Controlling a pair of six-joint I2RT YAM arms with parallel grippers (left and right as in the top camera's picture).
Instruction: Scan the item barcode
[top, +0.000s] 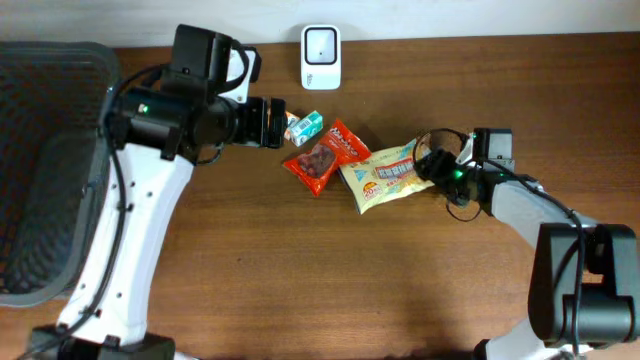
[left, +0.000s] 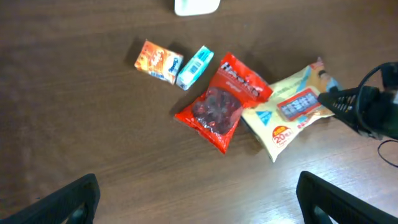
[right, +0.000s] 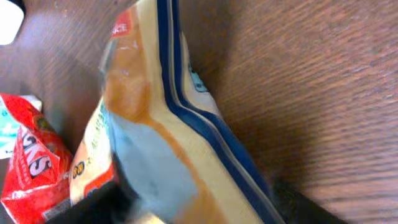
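Observation:
A yellow snack bag (top: 385, 176) (left: 289, 109) lies right of centre, overlapping a red snack bag (top: 322, 156) (left: 222, 102). My right gripper (top: 428, 166) (right: 193, 208) is at the yellow bag's right end. In the right wrist view the bag (right: 174, 143) fills the gap between both fingers, edge on, and they press against it. A white scanner (top: 321, 44) (left: 196, 5) stands at the table's far edge. My left gripper (top: 289, 123) (left: 199, 199) hovers wide open above the table, holding nothing. No barcode is readable in any view.
A small orange box (left: 158, 61) and a teal box (top: 306, 125) (left: 194, 67) lie just left of the red bag. A black mesh basket (top: 50, 170) fills the far left. Bare wood lies along the near side.

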